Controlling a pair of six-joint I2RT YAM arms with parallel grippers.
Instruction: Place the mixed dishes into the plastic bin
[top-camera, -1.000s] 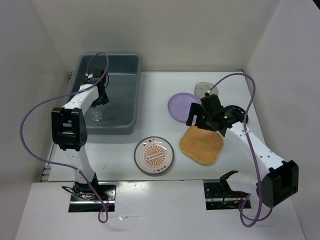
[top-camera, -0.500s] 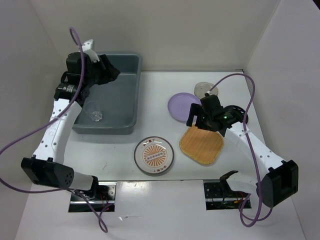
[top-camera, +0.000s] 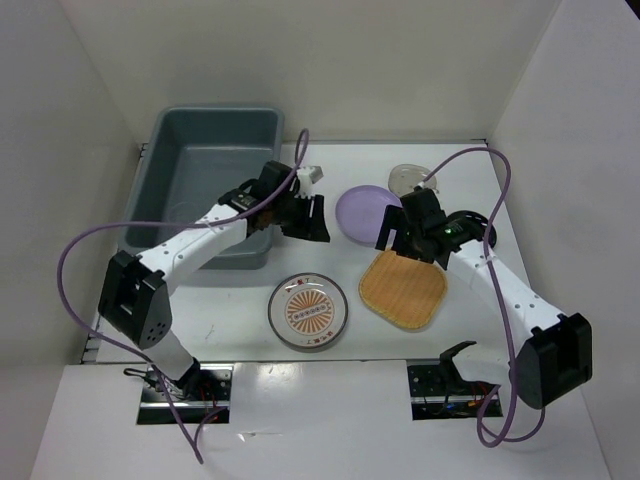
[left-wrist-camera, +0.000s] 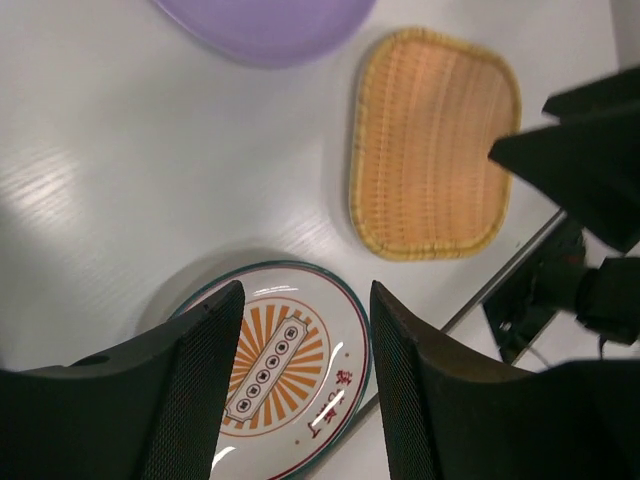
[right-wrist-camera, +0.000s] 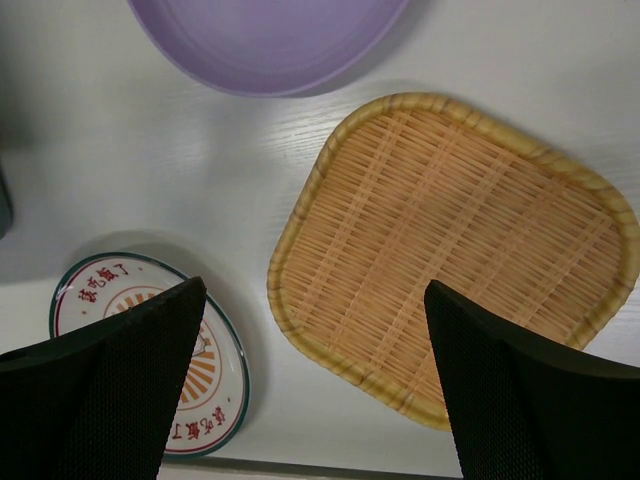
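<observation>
The grey-blue plastic bin (top-camera: 170, 150) stands at the back left. My left gripper (top-camera: 308, 222) is open and empty, above the table between the bin and the lavender plate (top-camera: 362, 210). In the left wrist view (left-wrist-camera: 305, 290) the orange-and-white patterned plate (left-wrist-camera: 290, 380) lies below its fingers. My right gripper (top-camera: 393, 238) is open and empty above the far-left edge of the tan woven plate (top-camera: 404, 292), as the right wrist view (right-wrist-camera: 312, 288) shows. The translucent dish (top-camera: 404, 177) sits behind the lavender plate. The black dish (top-camera: 478, 226) is partly hidden by my right arm. The glass cup is hidden.
The patterned plate (top-camera: 308, 311) lies at the front centre. White walls close in the table on the left, back and right. My left arm lies across the bin's near-right corner. The right arm (left-wrist-camera: 590, 150) shows in the left wrist view.
My left arm has swung from inside the bin, up past its far-left corner, then right and out over the table beside the lavender plate. My right arm has hardly moved.
</observation>
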